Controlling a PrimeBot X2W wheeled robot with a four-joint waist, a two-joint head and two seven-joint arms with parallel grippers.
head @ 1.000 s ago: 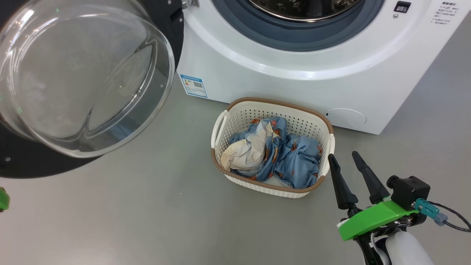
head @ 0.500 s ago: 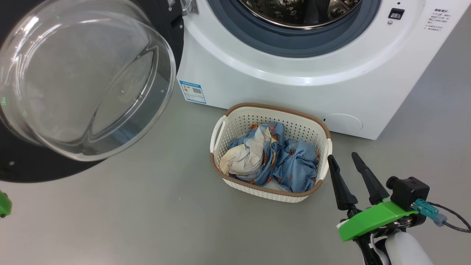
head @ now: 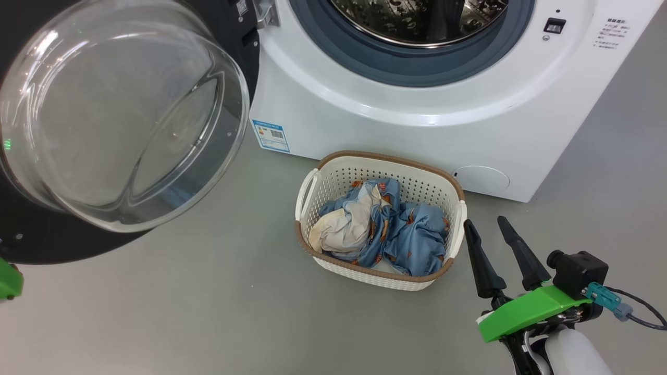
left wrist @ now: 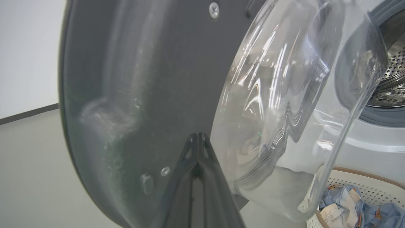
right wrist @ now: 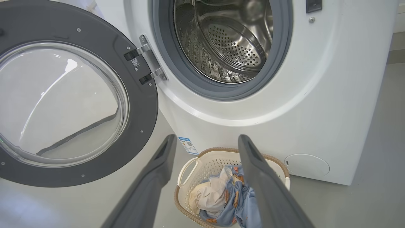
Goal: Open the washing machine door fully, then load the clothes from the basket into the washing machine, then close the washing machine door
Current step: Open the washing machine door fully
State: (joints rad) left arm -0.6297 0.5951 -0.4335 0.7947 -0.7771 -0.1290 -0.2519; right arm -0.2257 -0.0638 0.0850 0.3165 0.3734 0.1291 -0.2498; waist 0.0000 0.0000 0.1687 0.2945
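Head camera shifted; basket (head: 365,274) lies lengthwise along the washing machine (head: 365,130) (right pincer (head: 484,221) apart, left pincer (left wrist: 197,136) together)

Grey floor (head: 208,302) under the basket (head: 333,182) and washing machine (head: 396,135).

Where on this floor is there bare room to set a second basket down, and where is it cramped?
Bare floor lies between the open washing machine door and the basket, and nearer the camera. Cramped: the strip between basket and washing machine.
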